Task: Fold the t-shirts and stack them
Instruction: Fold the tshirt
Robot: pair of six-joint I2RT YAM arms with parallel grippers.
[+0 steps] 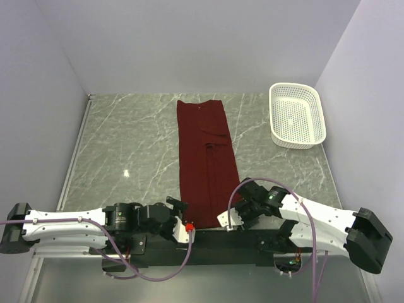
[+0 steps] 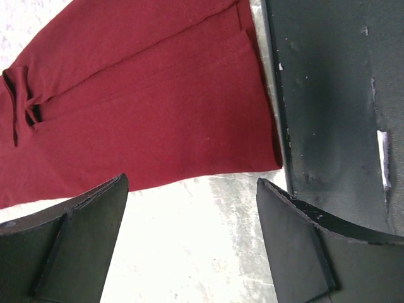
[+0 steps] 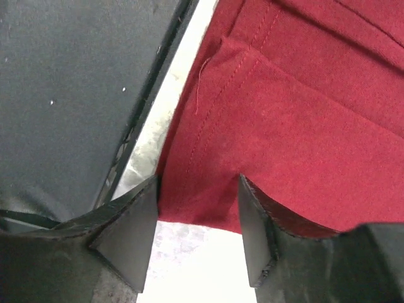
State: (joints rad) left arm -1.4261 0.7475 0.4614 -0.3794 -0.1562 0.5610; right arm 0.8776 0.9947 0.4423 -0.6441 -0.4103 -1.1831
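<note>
Your left gripper (image 2: 192,184) is spread wide and empty, beside the near left edge of the maroon t-shirt (image 1: 205,158). Your right gripper (image 3: 197,189), fingers apart, straddles its near right hem. The shirt lies in a long strip down the marble table (image 1: 126,145), with the white mesh basket (image 1: 297,117) far right.

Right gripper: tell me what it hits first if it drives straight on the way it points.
The maroon t-shirt. The right gripper points at its hem edge, which sits between the open jaws in the right wrist view. Cloth comes first, probably the table just beneath; the depth left is unclear.
</note>
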